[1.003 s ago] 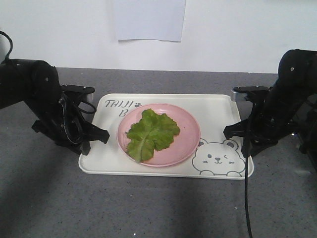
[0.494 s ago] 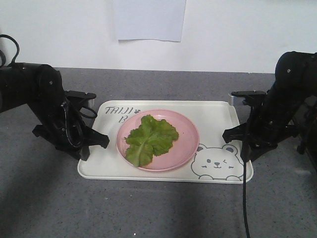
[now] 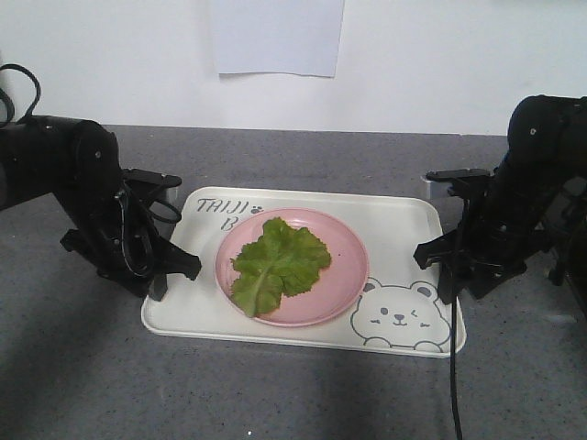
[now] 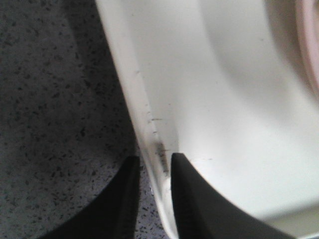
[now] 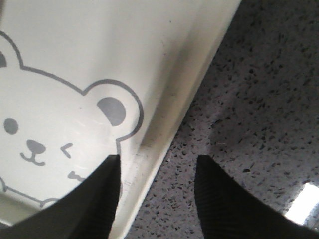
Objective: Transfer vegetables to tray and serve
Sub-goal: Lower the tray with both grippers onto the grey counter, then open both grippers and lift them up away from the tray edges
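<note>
The tray (image 3: 404, 229) lies at the middle of the front view on the grey speckled table (image 3: 293, 394), its long axis running left to right across the frame. The lettered end sits toward the upper left and the bear drawing (image 3: 401, 317) toward the lower right. A pink plate (image 3: 344, 270) rests on the tray, a little left of its centre, and the lettuce (image 3: 275, 264) lies flat in it. The leaf's long axis runs on a diagonal, the pale rib pointing from the lower left of the plate toward its upper right (the broad frilly part is at the upper right).

The left gripper (image 3: 174, 270) is at the tray's left edge. In the left wrist view its fingers (image 4: 192, 199) stand close together with the tray's rim (image 4: 149, 124) between them, one tip on the table side and one on the tray's inner side, clamped on the rim.

The right gripper (image 3: 440, 266) is at the tray's right edge, beside the bear. In the right wrist view its fingers (image 5: 99, 196) stand apart, straddling the rim (image 5: 189, 74): one tip over the tray floor next to the bear's ear, the other over the table, with clear gaps either side of the rim.

A sheet of paper (image 3: 278, 37) hangs on the wall at the top of the front view.
</note>
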### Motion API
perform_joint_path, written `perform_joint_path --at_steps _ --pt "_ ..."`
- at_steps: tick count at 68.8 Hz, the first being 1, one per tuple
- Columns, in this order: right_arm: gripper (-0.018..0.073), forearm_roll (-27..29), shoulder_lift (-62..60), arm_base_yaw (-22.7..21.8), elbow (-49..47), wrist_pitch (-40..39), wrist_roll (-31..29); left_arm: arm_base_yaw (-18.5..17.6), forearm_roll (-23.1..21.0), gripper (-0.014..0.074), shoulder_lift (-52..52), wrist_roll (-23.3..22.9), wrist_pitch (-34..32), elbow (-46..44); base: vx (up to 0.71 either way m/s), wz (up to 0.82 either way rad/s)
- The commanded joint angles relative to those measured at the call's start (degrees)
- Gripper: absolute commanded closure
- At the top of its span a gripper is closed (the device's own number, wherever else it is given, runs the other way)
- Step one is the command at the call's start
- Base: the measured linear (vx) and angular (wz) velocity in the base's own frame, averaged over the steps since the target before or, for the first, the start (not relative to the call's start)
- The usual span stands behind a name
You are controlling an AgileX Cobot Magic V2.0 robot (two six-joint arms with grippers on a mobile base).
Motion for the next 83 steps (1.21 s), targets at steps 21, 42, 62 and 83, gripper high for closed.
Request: perform_joint_path --at_steps 21,42,62,83 --pt "0.0184 -1.3 -3.2 0.0 -4.2 0.2 1.1 -0.3 -0.3 0.0253 -3.1 -0.1 0.3 -1.7 0.00 0.00" --pt "0.0260 1.9 -9.6 0.0 -12.3 -1.7 0.7 -0.3 0.8 0.0253 -7.4 -0.7 -1.0 -1.7 0.00 0.00" --pt "0.0575 9.8 -19.9 0.0 -12.1 -8.1 -6.7 -0.3 0.6 0.0302 -18.4 -0.7 -5.5 -1.7 0.00 0.00" --pt "0.0565 12.9 -35.3 0.0 -11.7 -11.6 -14.0 -0.3 0.6 0.0582 -37.7 0.3 -13.8 -1.4 0.00 0.00"
